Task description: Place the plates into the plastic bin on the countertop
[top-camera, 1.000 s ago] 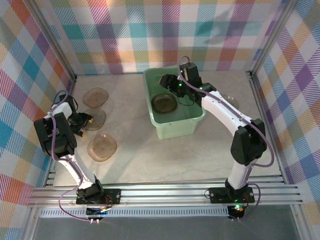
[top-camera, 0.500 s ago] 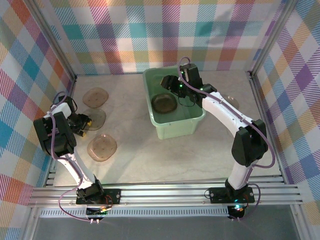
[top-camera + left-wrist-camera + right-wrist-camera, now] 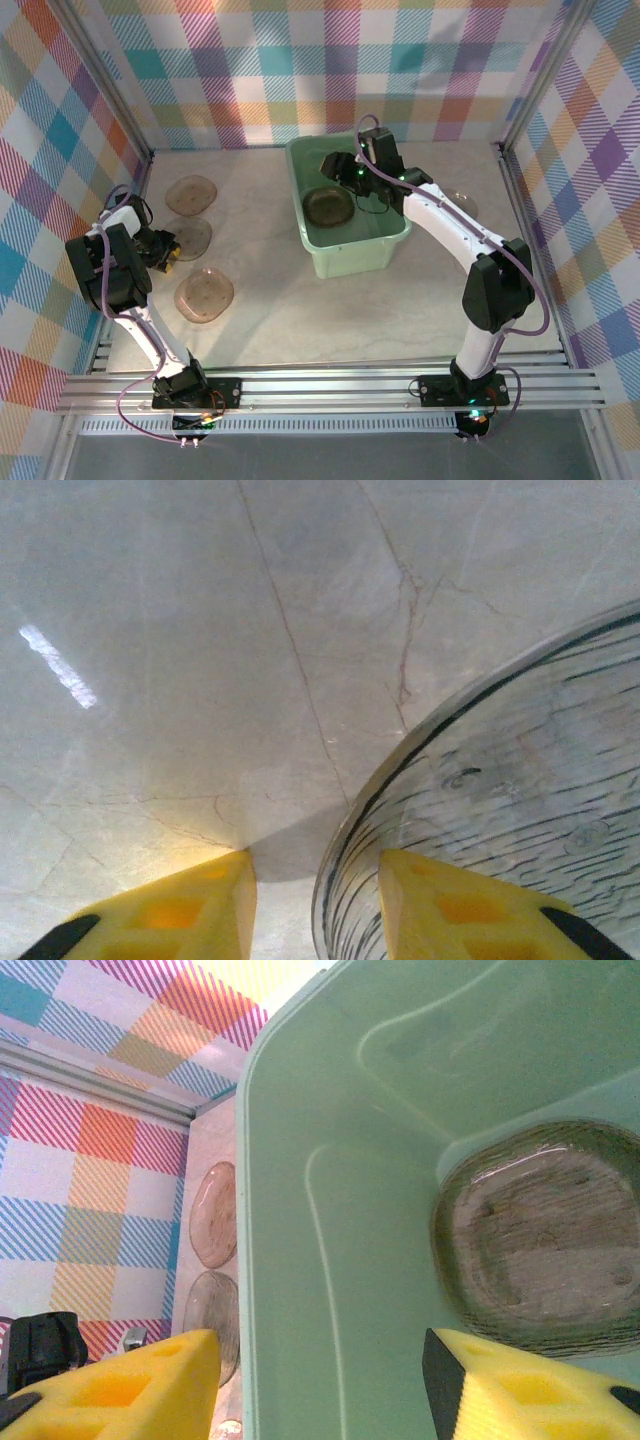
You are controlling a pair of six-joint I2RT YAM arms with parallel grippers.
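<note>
Three smoky-brown plates lie on the left of the countertop (image 3: 270, 300): a far one (image 3: 191, 194), a middle one (image 3: 192, 238) and a near one (image 3: 204, 295). My left gripper (image 3: 165, 250) sits low at the middle plate's left edge. In the left wrist view this gripper (image 3: 315, 910) is open and straddles the plate's (image 3: 520, 800) rim, with one finger over the plate and the other apart from it on the countertop (image 3: 200, 630). Another plate (image 3: 328, 206) lies in the mint-green plastic bin (image 3: 350, 262). My right gripper (image 3: 335, 162) hangs open and empty over the bin (image 3: 330, 1160).
One more plate (image 3: 461, 200) lies right of the bin, partly behind my right arm. Plaid walls close in the countertop at the back and both sides. In the right wrist view, two plates (image 3: 212, 1215) (image 3: 210, 1320) lie just past the bin's rim.
My left gripper's jaws have narrowed around the middle plate's rim and it has shifted slightly left. The right arm has barely moved.
</note>
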